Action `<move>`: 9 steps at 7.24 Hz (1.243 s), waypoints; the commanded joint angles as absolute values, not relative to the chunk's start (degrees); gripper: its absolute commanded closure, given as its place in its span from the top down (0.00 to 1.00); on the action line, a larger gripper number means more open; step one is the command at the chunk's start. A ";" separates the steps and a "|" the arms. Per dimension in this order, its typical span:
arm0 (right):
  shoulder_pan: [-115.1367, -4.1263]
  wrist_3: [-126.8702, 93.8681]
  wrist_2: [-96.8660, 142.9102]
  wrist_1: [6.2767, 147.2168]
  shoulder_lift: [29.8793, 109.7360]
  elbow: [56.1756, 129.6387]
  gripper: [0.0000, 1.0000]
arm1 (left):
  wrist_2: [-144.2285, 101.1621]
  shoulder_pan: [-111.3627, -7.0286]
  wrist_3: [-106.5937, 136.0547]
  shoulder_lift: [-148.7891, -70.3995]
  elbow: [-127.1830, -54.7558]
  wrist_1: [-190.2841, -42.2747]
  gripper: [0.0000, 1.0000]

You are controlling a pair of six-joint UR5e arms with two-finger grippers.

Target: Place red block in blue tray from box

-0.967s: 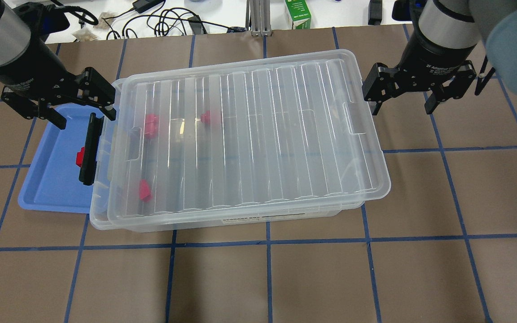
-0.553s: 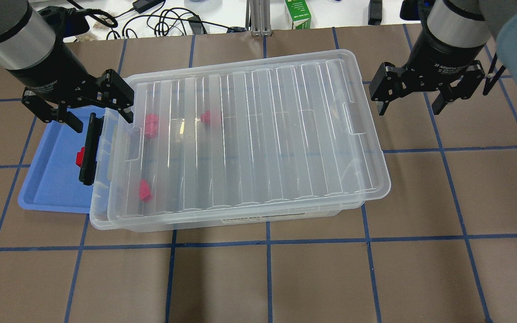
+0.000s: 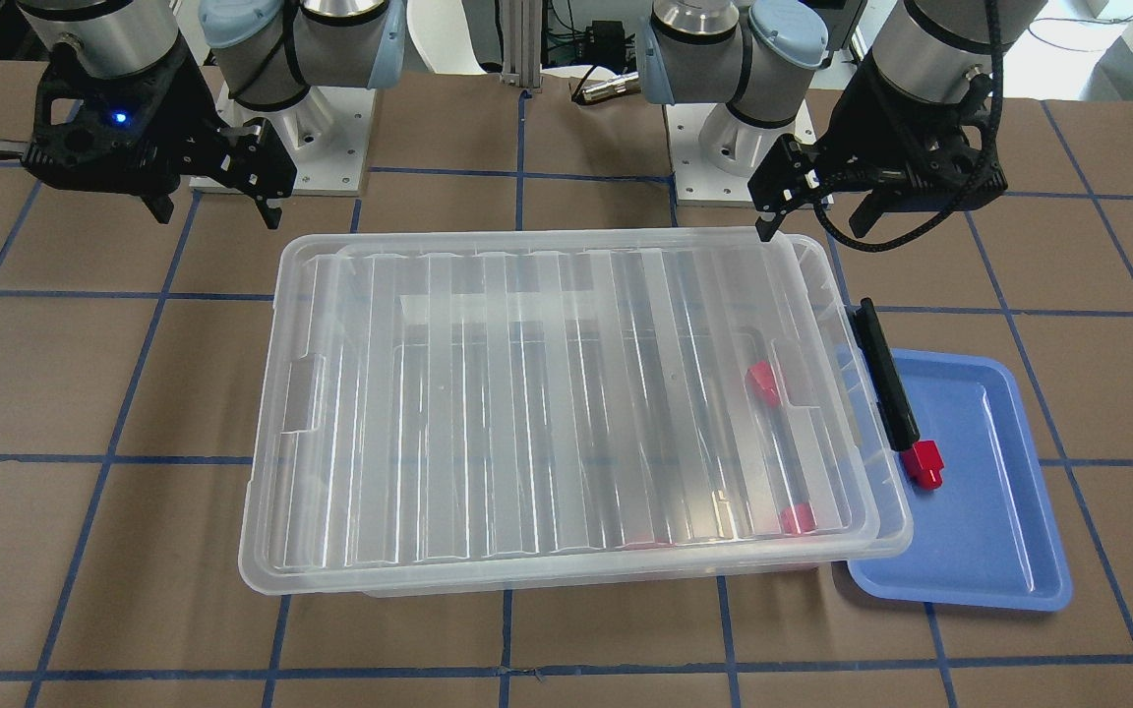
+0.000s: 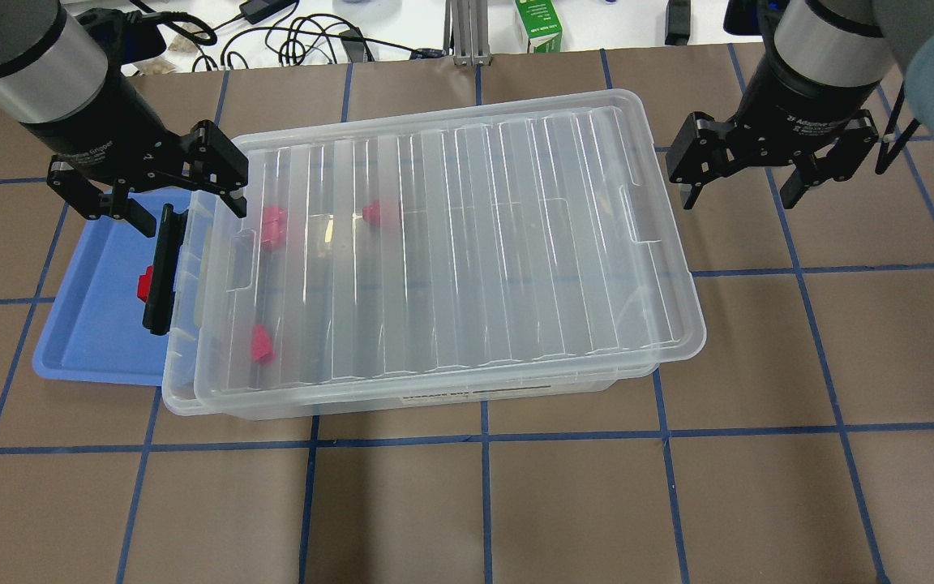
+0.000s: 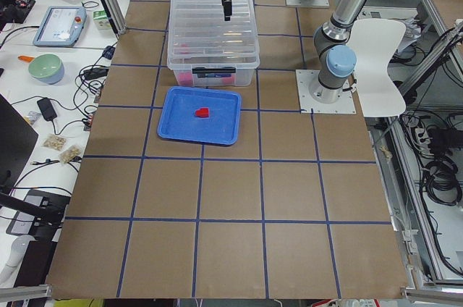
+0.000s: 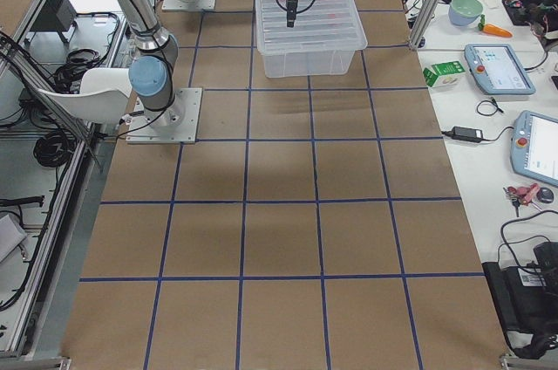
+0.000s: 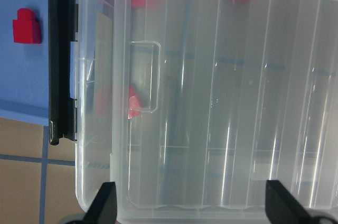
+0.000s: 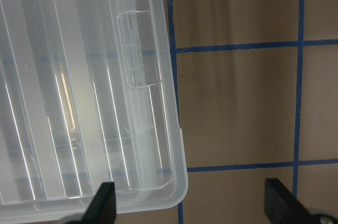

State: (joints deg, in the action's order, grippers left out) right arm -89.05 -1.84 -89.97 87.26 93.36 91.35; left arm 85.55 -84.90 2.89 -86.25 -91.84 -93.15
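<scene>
The clear box lies mid-table with its ribbed lid resting on it, shifted a little. Three red blocks show through the lid near the latch end. The blue tray lies against the black latch, partly under the box end, with one red block in it. My left gripper is open and empty above the lid's far corner at the latch end. My right gripper is open and empty beside the lid's opposite end, over bare table.
Cables and a green carton lie on the white bench past the table's far edge. The brown table surface with blue tape lines spreads in front of the box. In the right wrist view the lid's corner lies between the fingers.
My left gripper has moved right, from over the tray's far end to the lid's corner. My right gripper has shifted slightly right. Both stay open. The blocks, tray and box have not moved.
</scene>
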 commanded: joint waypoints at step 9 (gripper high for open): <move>-89.03 -1.14 -89.65 87.19 93.51 91.58 1.00 | 85.96 -84.73 2.81 -86.13 -92.02 -91.23 1.00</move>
